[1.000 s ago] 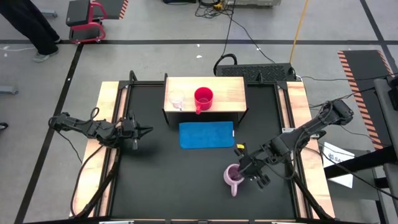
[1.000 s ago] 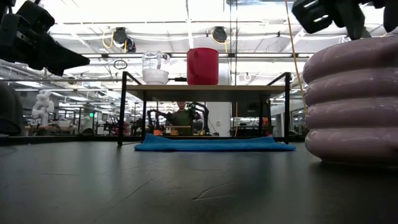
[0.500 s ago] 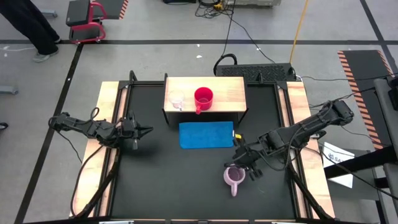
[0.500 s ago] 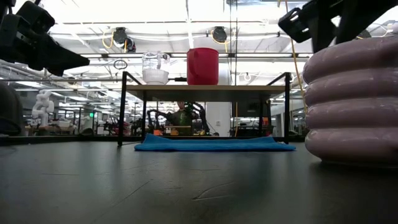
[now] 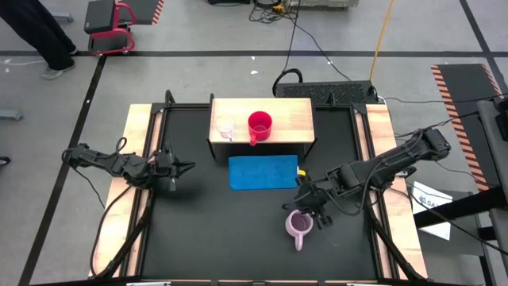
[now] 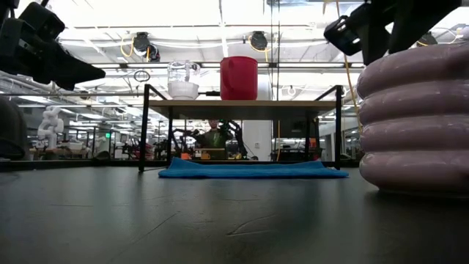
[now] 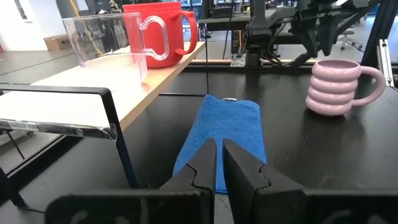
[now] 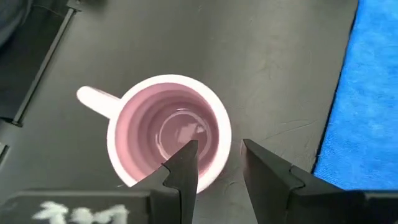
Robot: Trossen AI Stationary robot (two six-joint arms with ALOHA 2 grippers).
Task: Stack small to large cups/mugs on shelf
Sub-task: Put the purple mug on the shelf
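Right gripper is hanging open and empty over the lilac mug, which is sitting on the black table well apart from the shelf. It looks hard, smooth and breakable — one finger inside the rim and one outside seems the best hold. Left gripper is waiting shut beside the shelf.

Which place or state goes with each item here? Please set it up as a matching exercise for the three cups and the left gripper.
Column one:
1. glass cup
2. red mug
3. lilac mug
4. left gripper

Column two:
A. on the black table, below the open right gripper
B. on the shelf, at its middle
C. shut, holding nothing, left of the blue mat
D. on the shelf, at its left end

Pairs: 1-D, 2-B, 3-A, 4-C
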